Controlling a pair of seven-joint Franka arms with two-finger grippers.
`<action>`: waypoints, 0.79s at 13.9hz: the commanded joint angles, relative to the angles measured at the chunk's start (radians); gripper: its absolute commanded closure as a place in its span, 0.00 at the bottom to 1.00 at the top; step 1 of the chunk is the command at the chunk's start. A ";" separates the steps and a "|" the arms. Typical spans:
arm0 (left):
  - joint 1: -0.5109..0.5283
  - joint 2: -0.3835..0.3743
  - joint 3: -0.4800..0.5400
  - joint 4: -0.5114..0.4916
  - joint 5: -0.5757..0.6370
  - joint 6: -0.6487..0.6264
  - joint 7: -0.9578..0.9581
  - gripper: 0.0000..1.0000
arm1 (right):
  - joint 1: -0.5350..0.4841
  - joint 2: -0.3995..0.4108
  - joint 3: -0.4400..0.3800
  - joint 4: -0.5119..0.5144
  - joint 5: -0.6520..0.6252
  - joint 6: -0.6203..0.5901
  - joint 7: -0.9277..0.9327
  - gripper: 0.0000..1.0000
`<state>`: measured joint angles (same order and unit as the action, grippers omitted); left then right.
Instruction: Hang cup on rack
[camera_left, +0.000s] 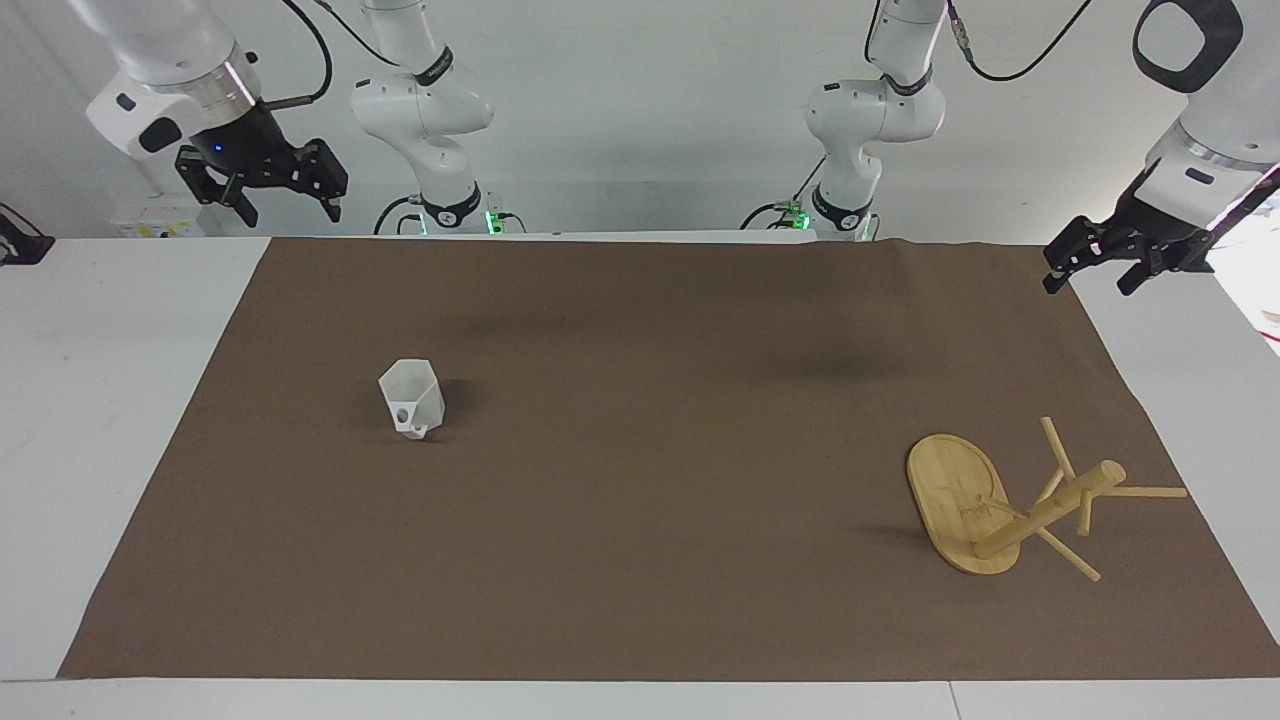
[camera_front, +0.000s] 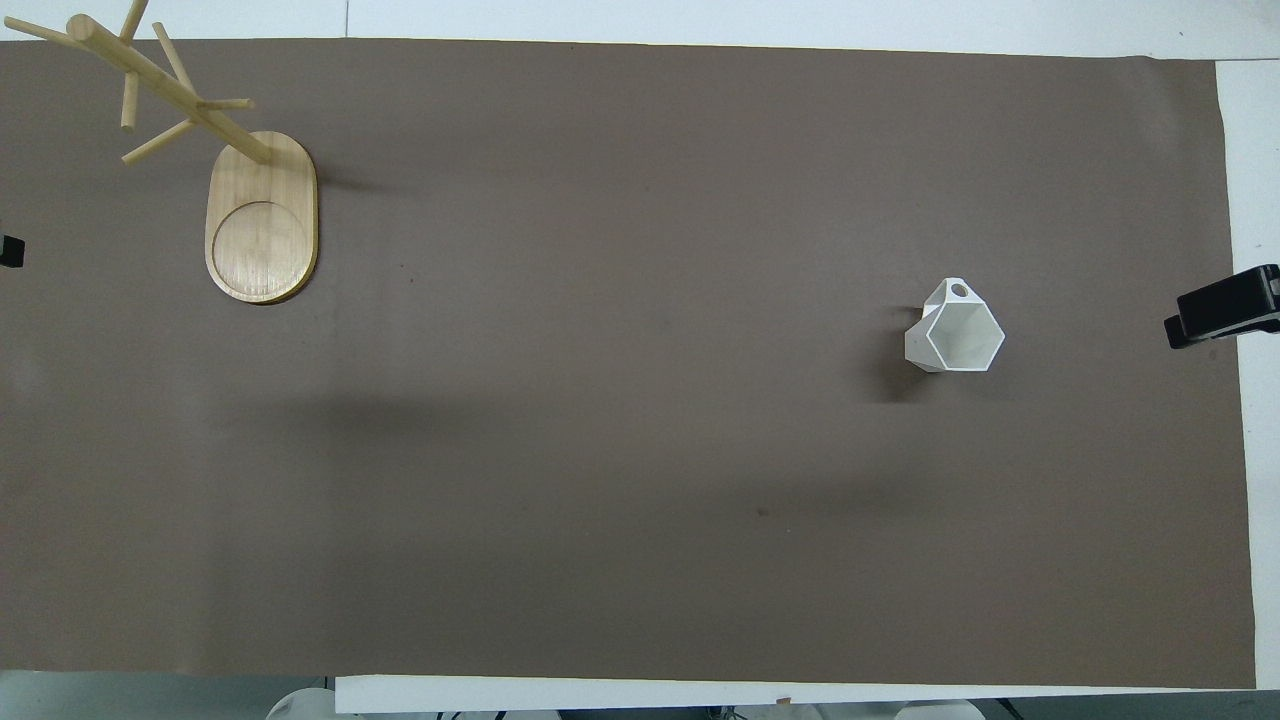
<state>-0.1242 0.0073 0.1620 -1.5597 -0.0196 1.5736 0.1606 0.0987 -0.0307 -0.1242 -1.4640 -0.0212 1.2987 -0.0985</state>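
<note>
The cup (camera_left: 412, 397) (camera_front: 955, 334), a white faceted mug, stands upright on the brown mat toward the right arm's end, its handle turned away from the robots. The bamboo rack (camera_left: 960, 500) (camera_front: 262, 215) stands on its oval base toward the left arm's end, farther from the robots than the cup, with thin pegs sticking out of its post. My right gripper (camera_left: 290, 212) (camera_front: 1220, 308) hangs open and holds nothing, high over the mat, roughly above the cup. My left gripper (camera_left: 1088, 285) (camera_front: 10, 250) waits open high over the mat near the rack's base, also holding nothing.
A brown mat (camera_left: 640, 500) covers most of the white table (camera_left: 100, 400). Only the cup and the rack stand on it, far apart from each other.
</note>
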 joint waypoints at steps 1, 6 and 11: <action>0.000 -0.024 -0.004 -0.031 0.017 0.016 -0.012 0.00 | -0.005 -0.008 0.006 -0.013 0.001 0.011 0.014 0.01; 0.000 -0.023 -0.004 -0.031 0.018 0.016 -0.013 0.00 | -0.004 -0.026 0.006 -0.038 0.004 -0.001 0.000 0.01; 0.000 -0.023 -0.004 -0.031 0.018 0.016 -0.013 0.00 | 0.020 -0.057 0.008 -0.114 0.006 0.083 -0.216 0.01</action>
<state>-0.1242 0.0073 0.1620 -1.5598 -0.0196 1.5736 0.1604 0.1278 -0.0406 -0.1164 -1.4990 -0.0201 1.3101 -0.1803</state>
